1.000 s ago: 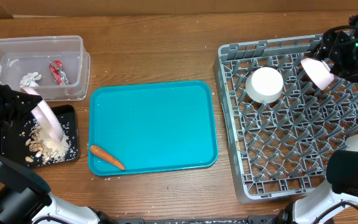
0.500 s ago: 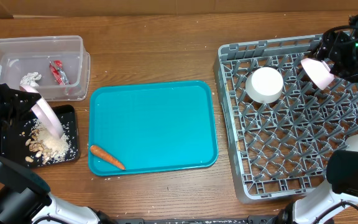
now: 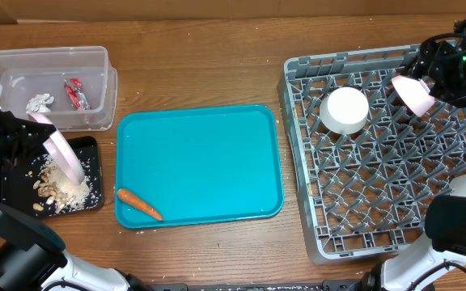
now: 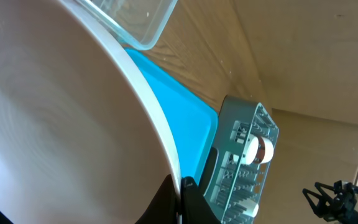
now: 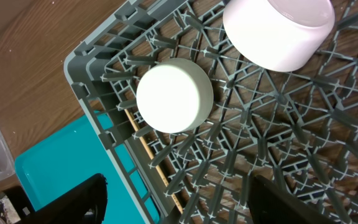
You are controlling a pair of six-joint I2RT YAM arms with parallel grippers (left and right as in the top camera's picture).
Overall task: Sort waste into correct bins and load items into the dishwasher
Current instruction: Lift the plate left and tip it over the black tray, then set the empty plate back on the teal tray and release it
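My left gripper (image 3: 24, 133) is shut on the rim of the round white plate (image 3: 63, 153) and holds it steeply tilted over the black tray (image 3: 91, 145), where nut-shell scraps (image 3: 48, 192) and rice bits (image 3: 73, 190) lie. In the left wrist view the plate (image 4: 55, 112) fills the left half of the frame, its rim between the fingers (image 4: 180, 183). The clear tub (image 3: 47, 52) holds a red wrapper (image 3: 75, 93) and a silvery wrapper (image 3: 39, 103). The carrot (image 3: 139, 204) lies on the teal tray (image 3: 201, 162). My right gripper (image 5: 176, 180) is open and empty above the grey dish rack (image 3: 395, 186).
An upturned white bowl (image 3: 346, 109) and another white bowl or cup (image 3: 411, 93) sit in the rack's far part. Both show in the right wrist view (image 5: 174, 96) (image 5: 278, 31). A pale chopstick (image 5: 151, 158) lies under the lattice by the rack's edge.
The tilted plate and my left gripper have shifted very slightly over the black tray. The right arm has not moved.
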